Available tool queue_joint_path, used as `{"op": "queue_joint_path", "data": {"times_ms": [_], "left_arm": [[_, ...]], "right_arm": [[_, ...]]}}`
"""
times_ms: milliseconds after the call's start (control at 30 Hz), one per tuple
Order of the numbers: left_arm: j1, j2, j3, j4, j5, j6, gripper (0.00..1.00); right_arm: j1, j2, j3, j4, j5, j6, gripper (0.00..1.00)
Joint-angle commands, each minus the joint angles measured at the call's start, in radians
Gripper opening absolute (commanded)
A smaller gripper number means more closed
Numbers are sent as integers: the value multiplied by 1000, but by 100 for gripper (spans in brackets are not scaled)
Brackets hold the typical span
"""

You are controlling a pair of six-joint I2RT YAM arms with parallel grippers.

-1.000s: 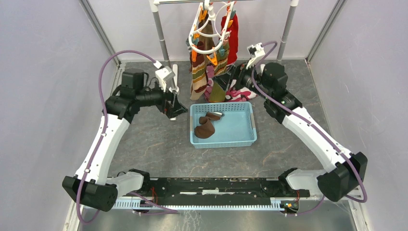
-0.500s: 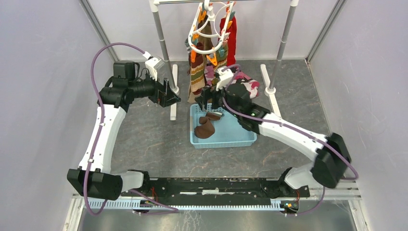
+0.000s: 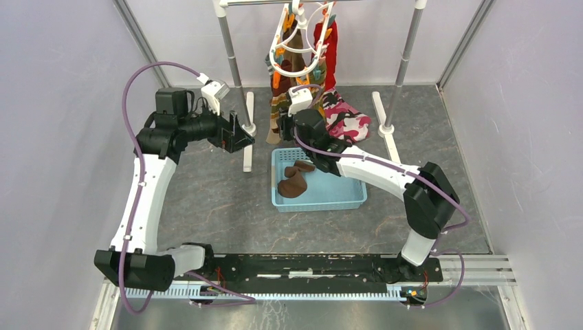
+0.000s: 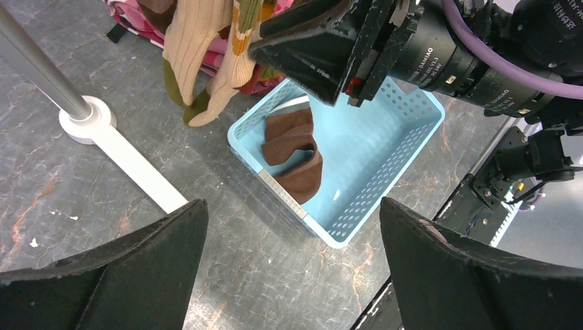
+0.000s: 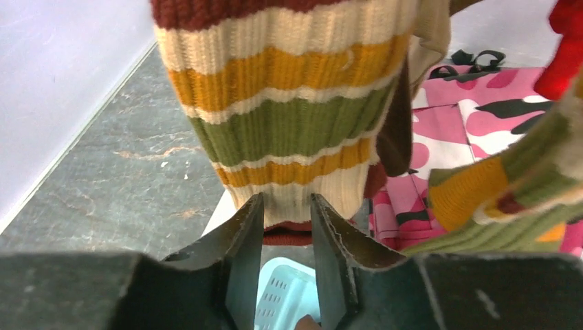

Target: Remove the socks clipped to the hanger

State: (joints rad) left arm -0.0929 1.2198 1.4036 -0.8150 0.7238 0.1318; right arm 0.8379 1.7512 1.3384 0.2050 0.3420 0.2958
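Observation:
The white hanger [image 3: 282, 31] hangs from the rail with several socks clipped to it. Among them are a striped sock [image 3: 280, 103] [image 5: 289, 124], a red sock [image 3: 331, 48] [image 5: 567, 55] and a tan sock [image 4: 199, 41]. My right gripper [image 3: 283, 132] [image 5: 287, 196] is at the striped sock's lower hem with its jaws narrowed to a small gap. The sock spreads wider than that gap, and whether it is pinched does not show. My left gripper [image 3: 242, 141] [image 4: 292, 203] stands wide open over the floor, left of the basket, holding nothing.
A light blue basket [image 3: 320, 205] [image 4: 412, 158] below the hanger holds brown socks [image 3: 294, 182] [image 4: 295, 148]. A pink camouflage cloth [image 3: 344, 118] [image 5: 454, 130] lies behind it. The metal rail stand's post [image 3: 230, 48] and white foot [image 4: 130, 161] stand by my left gripper.
My right arm came down and a little to the left, and reached the striped sock's hem, its jaws narrowing. My left arm drew back slightly to the left, still open.

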Motion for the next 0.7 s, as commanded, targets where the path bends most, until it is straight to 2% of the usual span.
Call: {"op": "queue_joint_path", "data": {"times_ms": [0, 67, 100, 133, 200, 233, 267, 300, 367, 400, 500, 667], "left_arm": [[4, -31, 24, 1, -16, -17, 100], [4, -22, 23, 0, -8, -21, 99], [4, -18, 22, -1, -4, -26, 99], [4, -17, 22, -1, 2, -27, 98], [4, -16, 23, 0, 17, -29, 97], [4, -16, 24, 2, 23, -30, 97], [4, -16, 27, 3, 23, -32, 97], [4, -16, 28, 5, 25, -33, 97], [4, -16, 31, 7, 30, -37, 97], [4, -16, 33, 7, 34, -39, 97], [4, -16, 30, 12, 39, -44, 97], [4, -22, 15, 14, 22, -33, 97]], "right_arm": [[4, -64, -37, 76, 82, -32, 28], [4, -77, -44, 65, 90, -40, 9], [5, -84, -45, 58, 91, -44, 3], [4, -93, -48, 48, 91, -45, 0], [5, -117, -63, 38, 86, -47, 0], [5, -130, -74, 39, 86, -43, 3], [4, -147, -90, 37, 85, -38, 16], [4, -161, -110, 42, 79, -34, 34], [5, -182, -145, 68, 65, -25, 58], [8, -184, -159, 81, 63, -22, 63], [16, -152, -144, 79, 61, -16, 70], [46, -54, -31, 48, 102, -18, 80]]}}
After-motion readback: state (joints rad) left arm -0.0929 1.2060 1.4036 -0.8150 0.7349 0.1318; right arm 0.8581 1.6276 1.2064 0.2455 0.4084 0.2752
